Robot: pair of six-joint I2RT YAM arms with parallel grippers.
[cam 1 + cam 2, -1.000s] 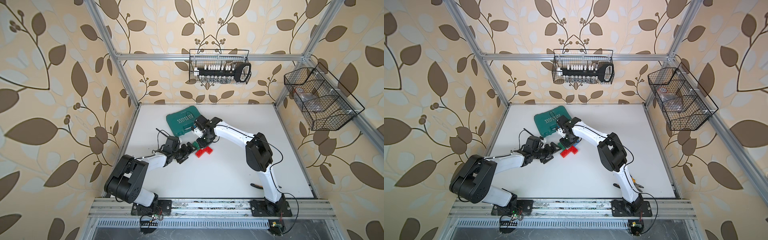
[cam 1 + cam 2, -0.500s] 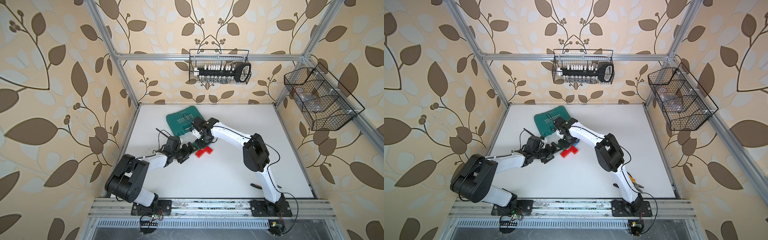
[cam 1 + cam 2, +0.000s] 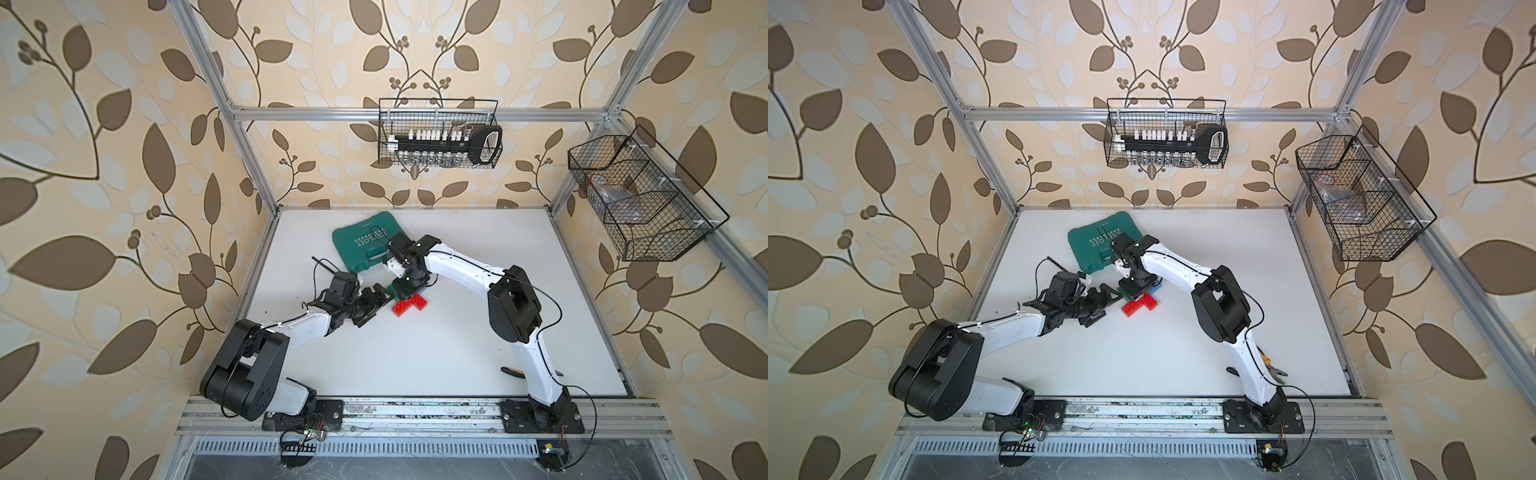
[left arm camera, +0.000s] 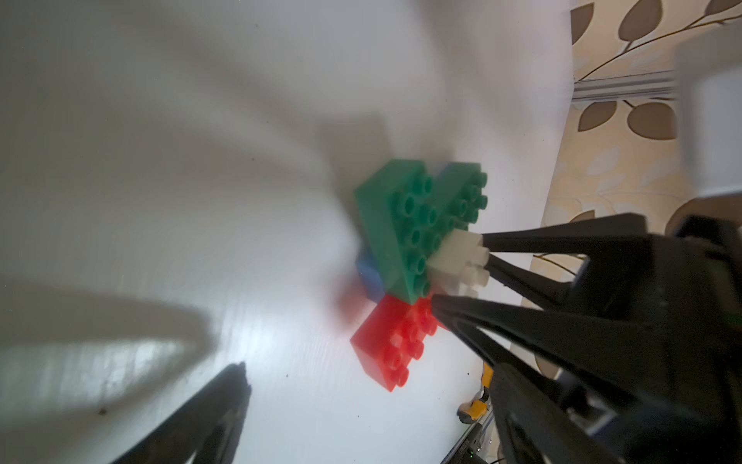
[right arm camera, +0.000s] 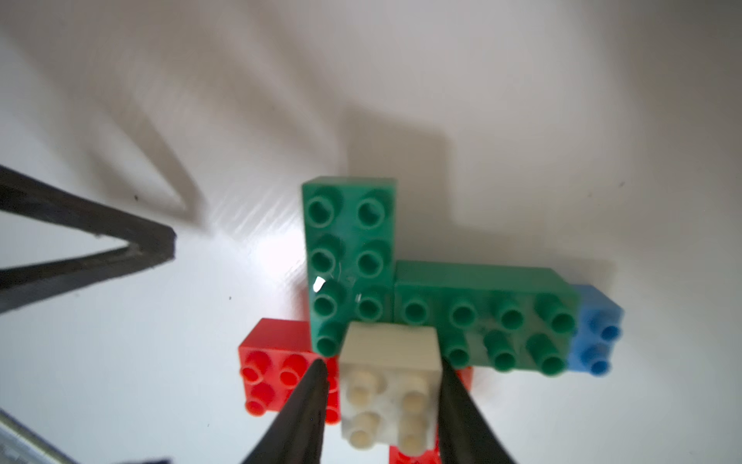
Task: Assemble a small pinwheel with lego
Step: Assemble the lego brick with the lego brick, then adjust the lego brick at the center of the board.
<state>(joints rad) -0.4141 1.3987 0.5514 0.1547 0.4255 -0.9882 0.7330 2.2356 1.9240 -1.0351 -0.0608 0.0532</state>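
The pinwheel [image 3: 409,306] [image 3: 1139,306] lies mid-table: two green bricks [image 5: 349,241] at right angles over red [image 5: 273,369] and blue [image 5: 598,333] arms. A white brick [image 5: 387,385] [image 4: 457,257] sits on its centre. My right gripper [image 5: 381,401] [image 3: 409,286] hangs over the stack, open. Its fingers stand on either side of the white brick, one with a visible gap and the other close against it. My left gripper [image 4: 361,401] [image 3: 380,297] is wide open just left of the stack, holding nothing. One of its fingers [image 5: 120,249] shows in the right wrist view.
A teal plastic case [image 3: 365,245] lies just behind the arms. Yellow-handled pliers [image 3: 1271,368] rest at the front right by the right arm's base. Wire baskets hang on the back wall [image 3: 438,137] and the right wall [image 3: 640,199].
The right gripper's jaws have widened around the white brick, and its wrist has shifted slightly left over the stack. The left arm's elbow has swung slightly outward and toward the front, while its gripper has barely moved.
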